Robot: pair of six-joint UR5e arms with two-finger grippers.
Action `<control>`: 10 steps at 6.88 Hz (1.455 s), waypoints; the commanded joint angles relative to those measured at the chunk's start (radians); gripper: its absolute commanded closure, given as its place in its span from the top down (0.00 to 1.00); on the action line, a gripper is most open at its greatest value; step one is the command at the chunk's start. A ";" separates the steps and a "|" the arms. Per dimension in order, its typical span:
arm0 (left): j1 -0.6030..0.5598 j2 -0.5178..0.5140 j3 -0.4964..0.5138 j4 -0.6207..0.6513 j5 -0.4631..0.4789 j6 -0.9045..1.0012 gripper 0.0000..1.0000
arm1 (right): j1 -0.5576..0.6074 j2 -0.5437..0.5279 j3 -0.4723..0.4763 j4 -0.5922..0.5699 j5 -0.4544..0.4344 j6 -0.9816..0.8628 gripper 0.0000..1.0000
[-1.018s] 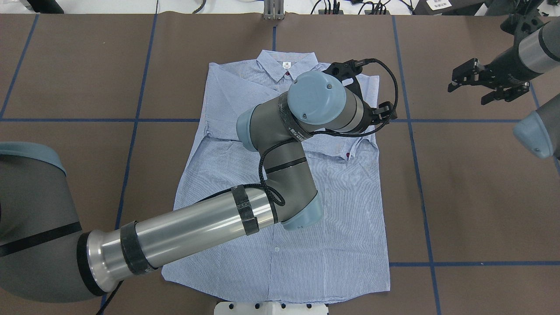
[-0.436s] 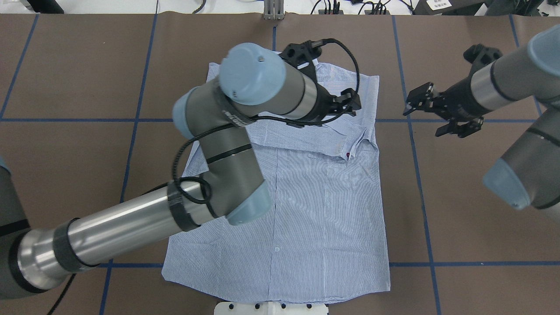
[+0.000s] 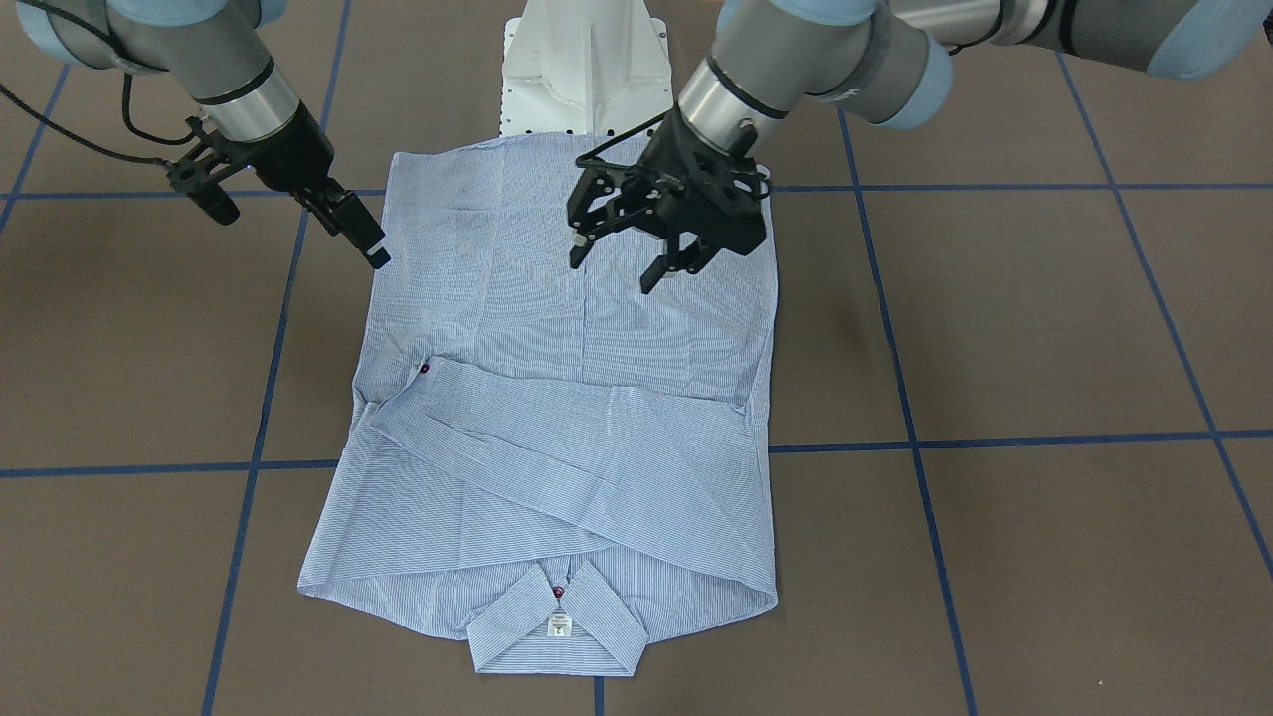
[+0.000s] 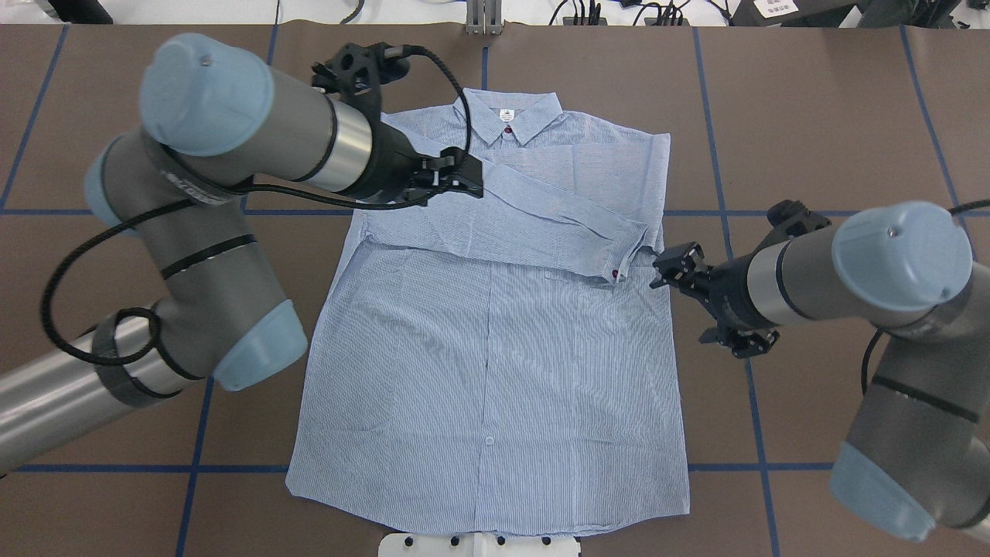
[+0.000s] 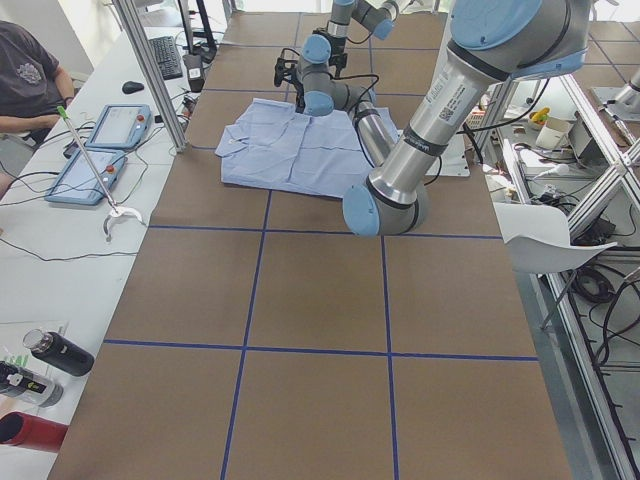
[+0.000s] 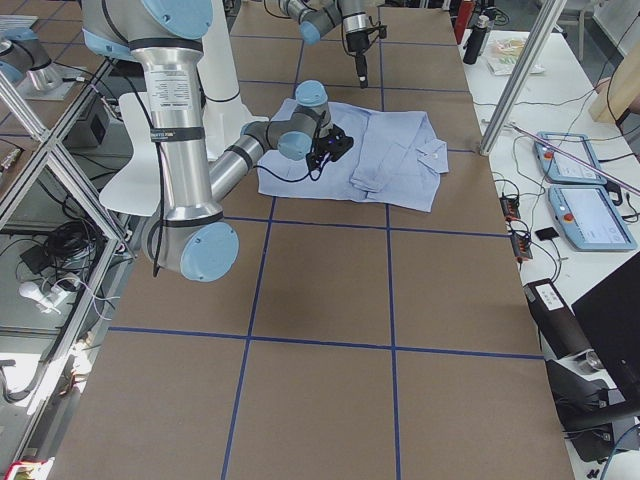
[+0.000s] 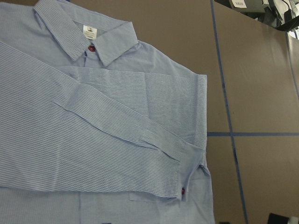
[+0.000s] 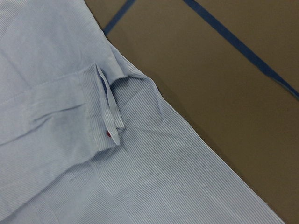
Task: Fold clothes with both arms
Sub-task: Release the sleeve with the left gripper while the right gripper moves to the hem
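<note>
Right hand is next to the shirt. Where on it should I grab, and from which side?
Probably the shirt's bottom hem corner on the right hand's side, approached low from the table side. That corner lies flat, and the open right hand is on that side of the shirt.

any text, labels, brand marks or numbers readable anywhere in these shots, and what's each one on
No text can be read in any view.
White label inside the collar of the shirt: a small dark mark and tiny print, too small to read.
Print along the silver tube of the left arm: blurred.
Print along the silver tube of the right arm: blurred.
White card beyond the table's far edge: too small to read.
</note>
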 commanded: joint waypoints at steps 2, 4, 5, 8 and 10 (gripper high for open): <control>-0.053 0.150 -0.142 0.001 -0.027 0.073 0.82 | -0.323 -0.131 0.070 -0.017 -0.353 0.241 1.00; -0.057 0.174 -0.181 0.003 -0.020 0.067 0.82 | -0.425 -0.148 0.078 -0.023 -0.424 0.334 0.87; -0.057 0.181 -0.187 0.001 -0.017 0.065 0.82 | -0.454 -0.171 0.076 -0.024 -0.422 0.339 0.83; -0.057 0.190 -0.201 0.003 0.005 0.065 0.82 | -0.532 -0.176 0.066 -0.024 -0.428 0.371 0.83; -0.057 0.200 -0.215 0.004 0.005 0.065 0.82 | -0.548 -0.175 0.038 -0.024 -0.428 0.371 0.81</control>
